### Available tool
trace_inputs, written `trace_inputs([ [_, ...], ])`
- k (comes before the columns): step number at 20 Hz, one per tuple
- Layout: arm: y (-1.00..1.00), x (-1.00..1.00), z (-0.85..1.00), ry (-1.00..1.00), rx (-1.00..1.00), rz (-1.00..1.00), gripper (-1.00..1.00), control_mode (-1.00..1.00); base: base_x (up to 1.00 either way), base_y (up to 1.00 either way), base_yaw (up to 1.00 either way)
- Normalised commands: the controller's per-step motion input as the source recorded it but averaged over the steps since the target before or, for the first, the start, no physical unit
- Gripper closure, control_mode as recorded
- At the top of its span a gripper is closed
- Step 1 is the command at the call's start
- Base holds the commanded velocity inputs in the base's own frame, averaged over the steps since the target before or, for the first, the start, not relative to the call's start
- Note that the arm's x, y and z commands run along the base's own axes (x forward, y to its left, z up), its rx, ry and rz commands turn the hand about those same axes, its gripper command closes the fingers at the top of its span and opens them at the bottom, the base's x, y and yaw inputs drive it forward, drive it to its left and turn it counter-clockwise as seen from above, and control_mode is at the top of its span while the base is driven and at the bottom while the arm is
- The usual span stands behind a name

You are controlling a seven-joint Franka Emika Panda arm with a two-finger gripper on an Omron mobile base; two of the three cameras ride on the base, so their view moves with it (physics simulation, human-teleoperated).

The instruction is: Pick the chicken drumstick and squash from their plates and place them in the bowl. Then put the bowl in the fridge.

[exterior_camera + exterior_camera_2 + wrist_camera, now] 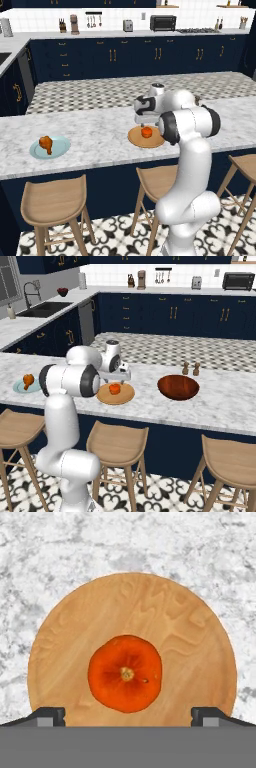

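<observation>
Above the squash, mid-plate on the wooden plate, the gripper hangs spread wide.

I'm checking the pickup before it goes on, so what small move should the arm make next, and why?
Probably lower straight down. The open gripper hovers above the squash, which sits centred between the fingertips on the tan plate, not yet gripped. Then it could close.

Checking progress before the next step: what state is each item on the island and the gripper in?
squash: upright on the tan plate, not gripped
chicken drumstick: lying on the blue-green plate
bowl: upright, empty
gripper: open, above the squash
</observation>
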Motion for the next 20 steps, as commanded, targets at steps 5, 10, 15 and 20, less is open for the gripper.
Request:
trace_inputs([
  [5,0.00,-0.09,-0.15,0.03,0.00,0.00,-1.00,-1.00,0.00,0.00,0.00],
  [10,0.00,0.01,-0.19,0.01,0.00,0.00,-1.00,-1.00,0.00,0.00,0.00],
  [15,0.00,0.00,-0.13,0.02,0.00,0.00,-1.00,-1.00,0.00,0.00,0.00],
  [20,0.02,0.00,-0.21,0.00,0.00,0.00,-1.00,-1.00,0.00,0.00,0.00],
])
